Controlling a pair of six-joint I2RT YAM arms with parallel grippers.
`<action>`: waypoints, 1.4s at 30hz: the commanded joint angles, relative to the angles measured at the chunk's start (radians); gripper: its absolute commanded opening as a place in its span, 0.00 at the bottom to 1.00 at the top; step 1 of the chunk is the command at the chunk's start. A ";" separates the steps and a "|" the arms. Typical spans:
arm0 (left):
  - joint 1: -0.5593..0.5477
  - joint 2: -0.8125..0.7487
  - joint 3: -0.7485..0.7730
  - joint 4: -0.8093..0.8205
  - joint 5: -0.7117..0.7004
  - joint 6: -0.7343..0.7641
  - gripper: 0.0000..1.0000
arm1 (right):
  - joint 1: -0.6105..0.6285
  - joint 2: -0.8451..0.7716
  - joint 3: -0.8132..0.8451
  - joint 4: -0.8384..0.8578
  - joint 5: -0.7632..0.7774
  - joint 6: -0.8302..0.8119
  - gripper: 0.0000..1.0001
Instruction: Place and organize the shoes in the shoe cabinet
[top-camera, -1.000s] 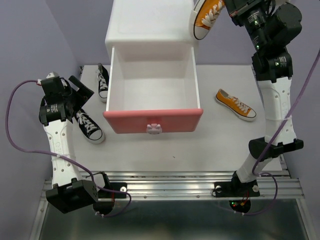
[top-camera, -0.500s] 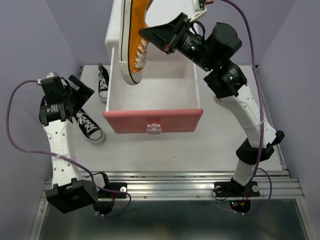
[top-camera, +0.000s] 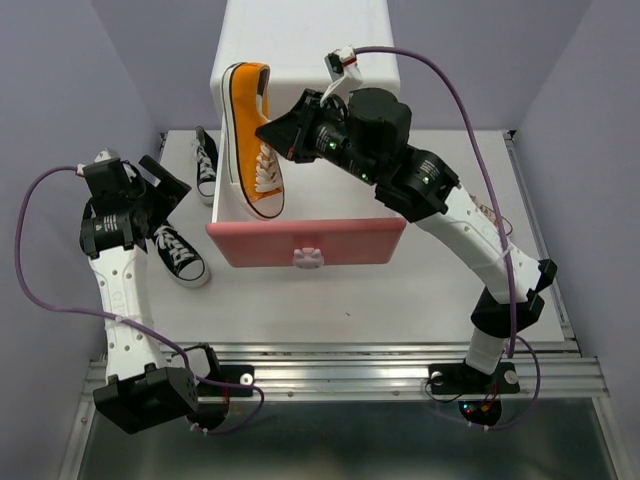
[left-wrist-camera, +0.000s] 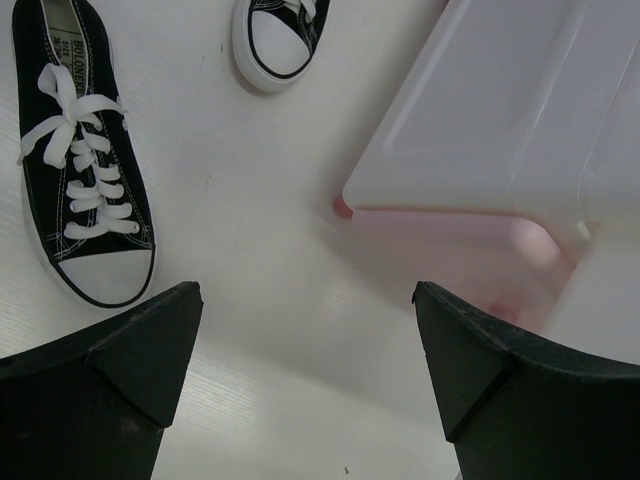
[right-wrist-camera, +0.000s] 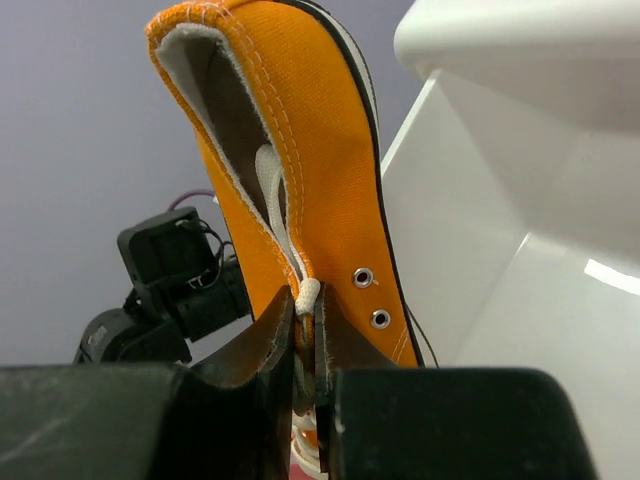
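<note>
Right end effector (top-camera: 283, 133) is clamping one orange shoe (top-camera: 252, 140) at its laced edge. I am holding it over the left part of the cabinet's (top-camera: 300, 50) open pink drawer (top-camera: 305, 243), heel raised, toe toward the drawer front. Left end effector (top-camera: 160, 190) is hanging wide open and empty above the bench (top-camera: 400, 290), near two black shoes, one closer (top-camera: 180, 255) and one farther (top-camera: 207, 163), both left of the cabinet.

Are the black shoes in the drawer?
No, the near black shoe and the far black shoe lie on the table left of the drawer.
</note>
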 joint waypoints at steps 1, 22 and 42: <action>0.003 -0.043 -0.017 0.019 -0.001 0.005 0.99 | 0.072 -0.033 0.023 0.052 0.176 -0.059 0.01; 0.003 -0.076 -0.067 0.000 -0.007 0.031 0.99 | 0.204 -0.019 -0.033 -0.062 0.648 0.022 0.01; 0.003 -0.079 -0.083 0.005 -0.022 0.034 0.99 | 0.204 0.061 0.006 -0.094 0.706 0.064 0.01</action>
